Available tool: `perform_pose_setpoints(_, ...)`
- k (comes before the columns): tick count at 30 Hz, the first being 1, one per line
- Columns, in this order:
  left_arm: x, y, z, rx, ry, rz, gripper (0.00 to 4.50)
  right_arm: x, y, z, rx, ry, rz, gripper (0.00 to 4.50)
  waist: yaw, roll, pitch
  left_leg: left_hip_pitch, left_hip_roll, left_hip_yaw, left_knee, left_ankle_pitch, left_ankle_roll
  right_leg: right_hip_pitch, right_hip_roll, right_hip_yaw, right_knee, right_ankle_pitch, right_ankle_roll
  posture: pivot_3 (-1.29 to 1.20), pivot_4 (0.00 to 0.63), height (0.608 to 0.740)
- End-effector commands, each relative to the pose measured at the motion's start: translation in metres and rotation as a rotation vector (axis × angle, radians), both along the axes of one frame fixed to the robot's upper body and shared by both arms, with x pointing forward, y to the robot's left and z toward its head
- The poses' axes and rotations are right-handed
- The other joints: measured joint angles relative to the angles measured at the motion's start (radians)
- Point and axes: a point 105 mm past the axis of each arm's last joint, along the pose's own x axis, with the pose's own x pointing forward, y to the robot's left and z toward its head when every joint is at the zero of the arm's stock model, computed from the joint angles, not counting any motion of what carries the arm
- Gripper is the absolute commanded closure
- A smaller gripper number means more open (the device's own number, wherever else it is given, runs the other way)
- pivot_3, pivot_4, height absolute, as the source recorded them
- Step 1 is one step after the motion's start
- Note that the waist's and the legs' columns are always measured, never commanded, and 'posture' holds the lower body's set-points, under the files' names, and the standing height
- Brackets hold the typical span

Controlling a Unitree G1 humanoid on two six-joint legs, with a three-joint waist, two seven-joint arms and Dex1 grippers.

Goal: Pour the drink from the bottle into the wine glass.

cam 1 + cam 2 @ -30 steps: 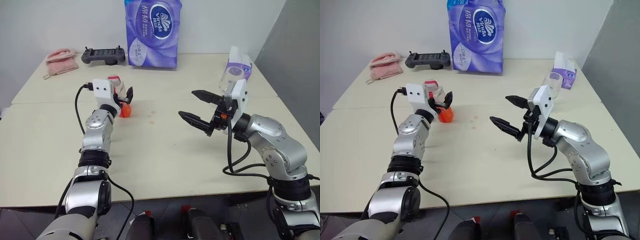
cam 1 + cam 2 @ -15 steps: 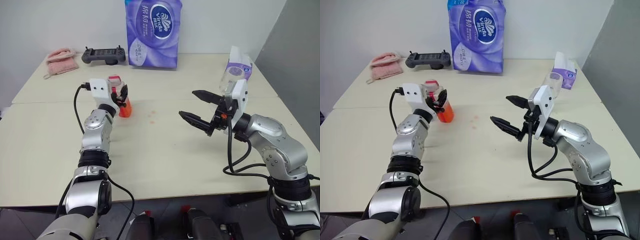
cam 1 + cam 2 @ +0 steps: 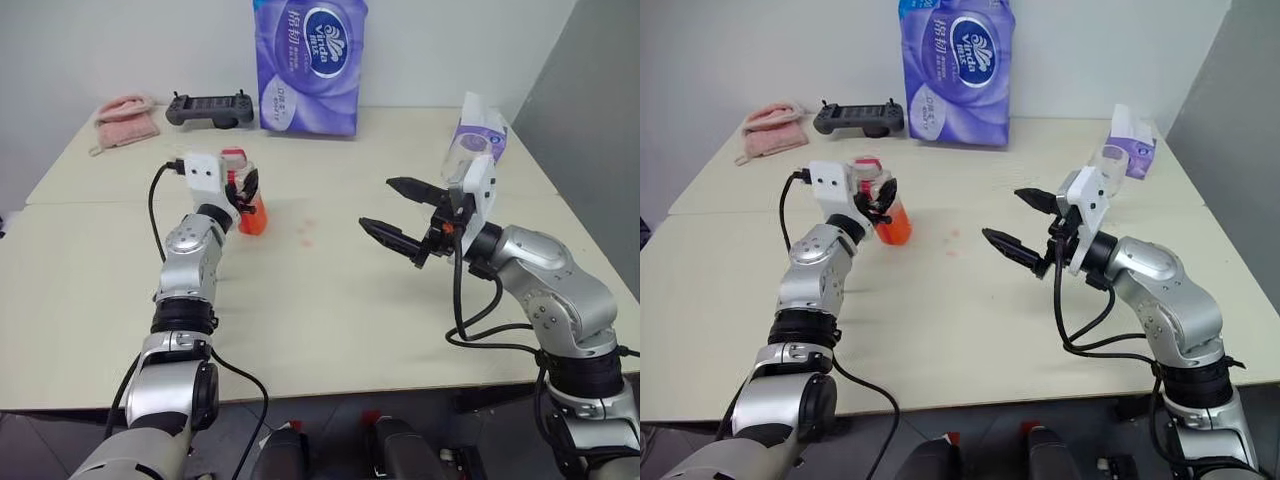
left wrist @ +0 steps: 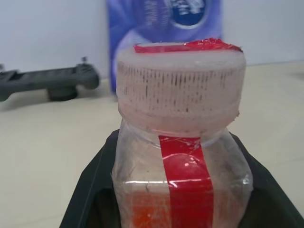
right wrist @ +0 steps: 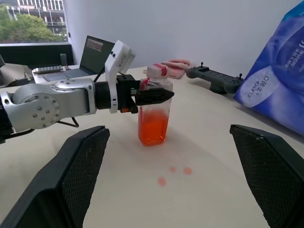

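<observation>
Now left hand [image 3: 883, 199] is clamped on the upright bottle [image 3: 887, 208] w/ orange-red drink [image 5: 153, 124], still on the tabletop [image 3: 320, 300]. Wine glass [image 3: 462, 158] stands well to the right, behind the released right hand [image 3: 398, 212], so right arm's nearer it.

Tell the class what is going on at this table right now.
The robot's left gripper has its jaws shut on a small clear plastic bottle with a white cap, part full of orange-red drink. The bottle stands upright on the pale table. The right gripper hangs above the table with jaws wide open, holding nothing. The cap is on; pouring has not begun.
</observation>
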Motion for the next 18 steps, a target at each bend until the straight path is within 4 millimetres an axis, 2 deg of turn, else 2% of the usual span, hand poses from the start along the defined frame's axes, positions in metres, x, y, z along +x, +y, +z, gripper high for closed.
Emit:
perform_pose_setpoints(1,-0.022,-0.056,0.036,0.081,-0.096,-0.296,2.56,-0.006,0.012,0.008,-0.044,-0.048,0.029,0.00,0.002,0.000,0.000,0.000,0.000,0.000,0.000,0.000,0.000,0.000,0.000,0.000,0.000,0.000,0.000,0.00,0.150,0.740)
perform_pose_setpoints(5,-0.055,-0.096,0.022,0.086,-0.055,-0.586,2.56,-0.004,0.018,0.009,-0.037,-0.037,0.026,0.00,0.000,0.000,0.000,0.000,-0.001,-0.001,0.001,0.000,0.000,0.001,-0.001,0.000,0.000,0.000,0.000,0.00,0.150,0.740)
perform_pose_setpoints(8,-0.070,-0.109,0.016,0.073,-0.021,-0.702,2.56,-0.002,0.021,0.013,-0.013,-0.029,0.009,0.00,-0.005,0.002,0.001,0.000,0.000,-0.001,0.001,0.000,0.000,0.001,-0.001,-0.001,0.000,0.000,0.000,0.00,0.150,0.740)
perform_pose_setpoints(12,-0.087,-0.121,0.011,0.068,0.016,-0.830,2.56,-0.002,0.022,0.017,0.005,-0.023,-0.011,0.00,-0.005,0.002,0.001,0.000,0.000,-0.002,0.001,0.000,0.000,0.000,0.000,-0.002,0.000,0.000,-0.001,0.00,0.150,0.740)
perform_pose_setpoints(18,-0.099,-0.128,0.008,0.105,0.018,-0.915,2.56,-0.005,0.022,0.013,0.006,0.017,-0.018,0.00,-0.002,0.002,0.001,0.000,0.000,-0.003,0.001,0.000,0.000,0.001,-0.001,-0.002,0.000,0.000,-0.001,0.00,0.150,0.740)
